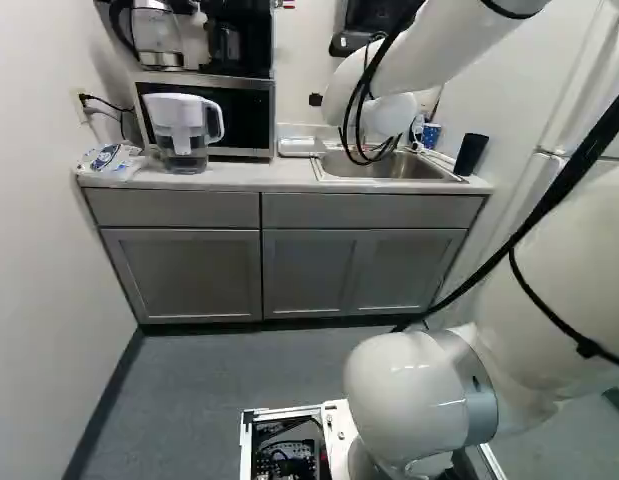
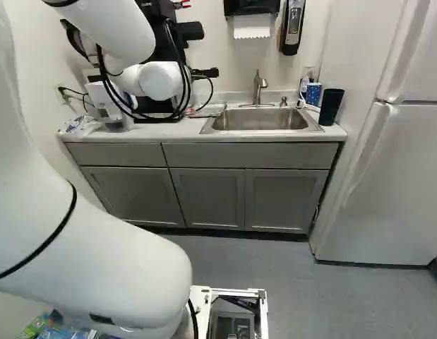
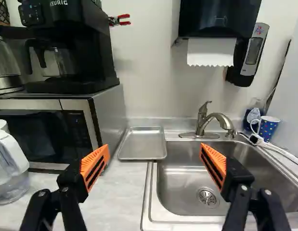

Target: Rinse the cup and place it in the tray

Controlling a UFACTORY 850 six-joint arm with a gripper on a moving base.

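Black parts of my gripper show beside the white wrist in the right base view; its fingertips are hard to make out there. In the wrist view the gripper stands open, its orange pads wide apart with nothing between them. Beyond the pads lies a flat, empty metal tray on the counter, between microwave and sink. Two possible cups stand right of the sink in the right base view: a tall dark cup and a blue patterned mug, the latter also behind the sink's far corner in the wrist view.
The sink with its faucet adjoins the tray. On the other side stand a microwave under a coffee maker and a water pitcher. A paper towel dispenser and a soap dispenser hang above. A fridge stands at the right.
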